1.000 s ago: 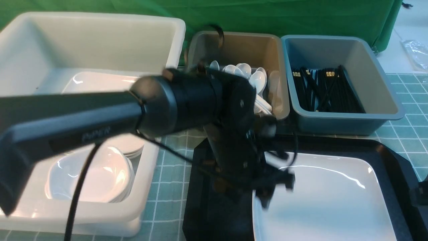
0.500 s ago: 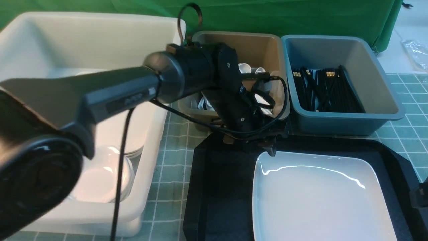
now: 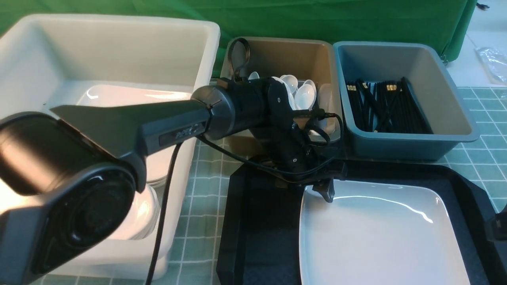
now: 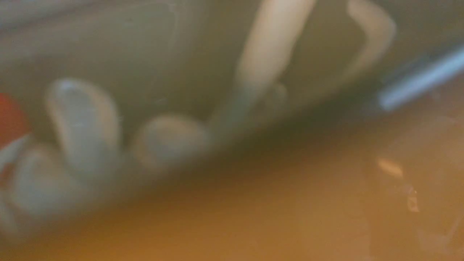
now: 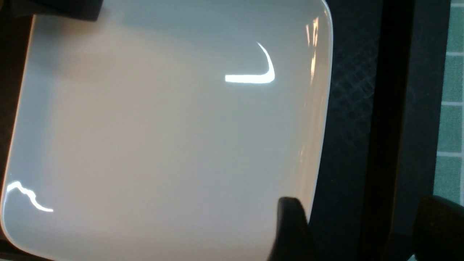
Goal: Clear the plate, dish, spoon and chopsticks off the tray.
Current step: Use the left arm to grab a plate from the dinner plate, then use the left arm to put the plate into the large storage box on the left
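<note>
The white square plate (image 3: pixel 380 237) lies on the right part of the black tray (image 3: pixel 253 229). My left arm reaches across from the left, and the left gripper (image 3: pixel 326 190) hangs at the plate's far left corner. Only one dark fingertip (image 3: pixel 328 194) shows there, so its opening is unclear. The left wrist view is a blur of white spoons (image 4: pixel 79 119). My right gripper (image 5: pixel 362 232) is open, one finger over the plate (image 5: pixel 163 127) and the other outside the tray's rim (image 5: pixel 391 108). Apart from the plate, I see nothing on the tray.
Behind the tray a tan tub (image 3: pixel 317 51) holds white spoons (image 3: pixel 305 95). A grey tub (image 3: pixel 435 71) holds black chopsticks (image 3: pixel 388 107). At the left a big white tub (image 3: pixel 119 35) holds stacked plates and small dishes. A green checked cloth covers the table.
My left arm has swung back: its gripper left the plate's left edge and now hangs at the far left corner. The right arm has not moved.
</note>
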`<state>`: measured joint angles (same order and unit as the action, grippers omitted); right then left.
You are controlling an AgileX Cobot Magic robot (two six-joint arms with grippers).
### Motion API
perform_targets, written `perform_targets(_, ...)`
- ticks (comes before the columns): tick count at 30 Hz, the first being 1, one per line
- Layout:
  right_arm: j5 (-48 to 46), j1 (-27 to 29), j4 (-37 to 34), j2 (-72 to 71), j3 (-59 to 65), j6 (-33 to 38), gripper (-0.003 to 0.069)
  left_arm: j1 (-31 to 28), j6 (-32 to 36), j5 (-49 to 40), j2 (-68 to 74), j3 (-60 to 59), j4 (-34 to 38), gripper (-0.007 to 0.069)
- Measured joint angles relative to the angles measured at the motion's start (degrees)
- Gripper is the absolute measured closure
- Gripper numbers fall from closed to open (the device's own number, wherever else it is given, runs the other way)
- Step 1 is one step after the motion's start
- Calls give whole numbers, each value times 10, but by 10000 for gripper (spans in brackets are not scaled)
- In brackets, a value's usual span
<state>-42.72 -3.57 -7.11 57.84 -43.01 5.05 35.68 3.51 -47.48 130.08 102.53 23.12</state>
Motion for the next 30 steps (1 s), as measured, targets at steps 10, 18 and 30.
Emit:
perform_targets(10,4,0,0,0,0,3,200,2,9,-16,2,0,19,499)
perform_targets(18,4,0,0,0,0,4,200,2,9,-64,-39,0,19,558)
perform_targets(30,4,0,0,0,0,4,200,4,12,-107,-160,-1,-49,607)
